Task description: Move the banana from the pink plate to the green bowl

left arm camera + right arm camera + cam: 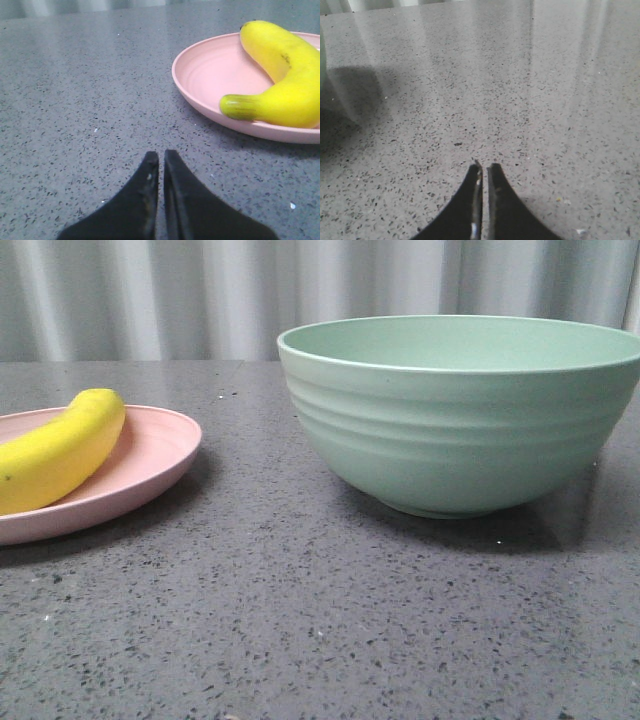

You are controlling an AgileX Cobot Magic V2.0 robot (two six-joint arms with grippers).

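On a grey speckled table point(300, 620), a banana point(60, 452) is seen lying on a pink plate point(150, 465), w/ a green bowl point(465, 415) set well apart from the plate on the same surface. Nothing is visible inside the bowl from the front view, though its floor is hidden by the rim. No arms are shown in that view.

Ahead of the left gripper point(161, 157) and off to one side, the plate is found near but not touching the fingertips; the banana's greenish-brown stem end is pointed back toward the jaws, its curved body resting along the plate's near rim. The left jaws are closed together, only a thin slit between them, nothing held.

Before the right gripper point(484, 167), only bare tabletop is shown, w/ a dark shadow and a pale green sliver at the picture's edge, prob. the bowl's side. The right jaws are likewise pressed together, nothing between them.
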